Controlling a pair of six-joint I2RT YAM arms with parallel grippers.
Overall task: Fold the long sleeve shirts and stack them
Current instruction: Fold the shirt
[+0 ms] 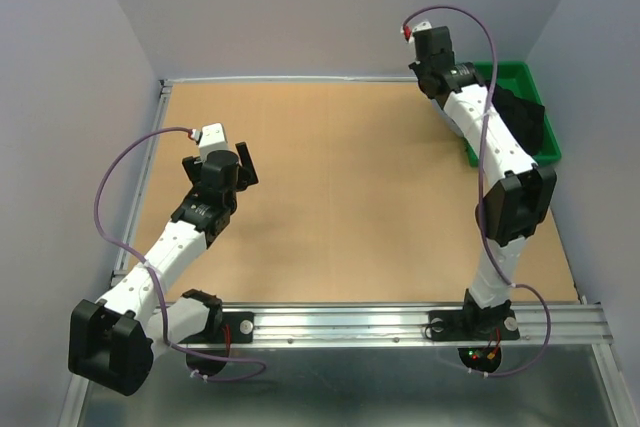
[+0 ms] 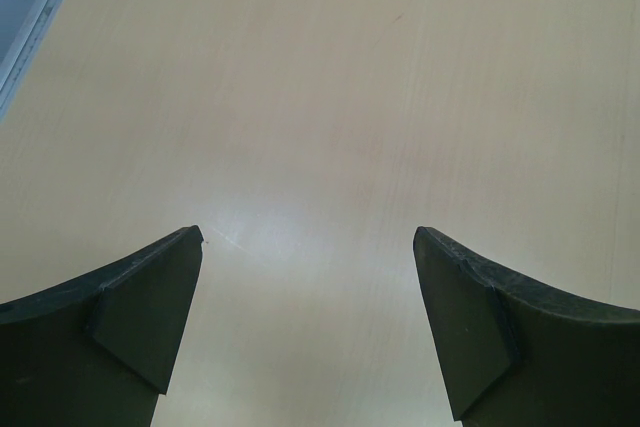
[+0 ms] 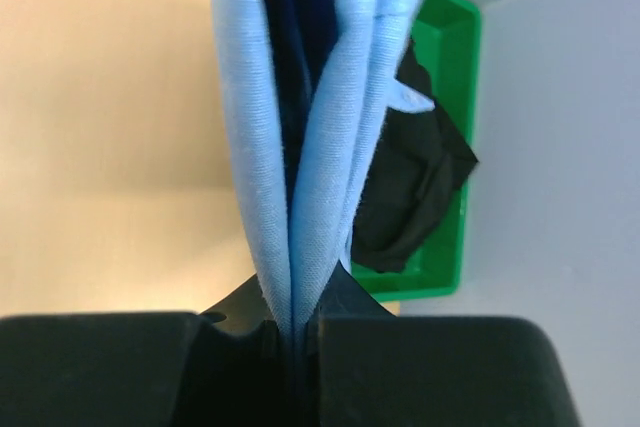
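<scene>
Light blue cloth is filling the middle of the right wrist view: one shirt (image 3: 255,147), bunched into long folds, with a dark band showing between two of them that could be shadow or other cloth. The right end effector (image 3: 297,322) is clamping down on this shirt, its two fingers pressing together with only the fabric between them, and the cloth is running away from the fingers just beside the one green bin (image 3: 452,47), on the side of it facing the open table (image 1: 340,207). One black cloth (image 3: 410,197) is lying crumpled inside the bin, apart from the shirt. From above, the right arm is stretching far forward from its base, its elbow bending beside the near end of the bin and its wrist hanging over the bin's far inner corner; the arm itself is hiding the shirt in that view. The second arm, the left one, is standing well apart from the bin, across the table, folding low and angling forward. The left end effector (image 2: 308,247) is hovering over bare wood with its two fingers spread wide, gripping nothing.
</scene>
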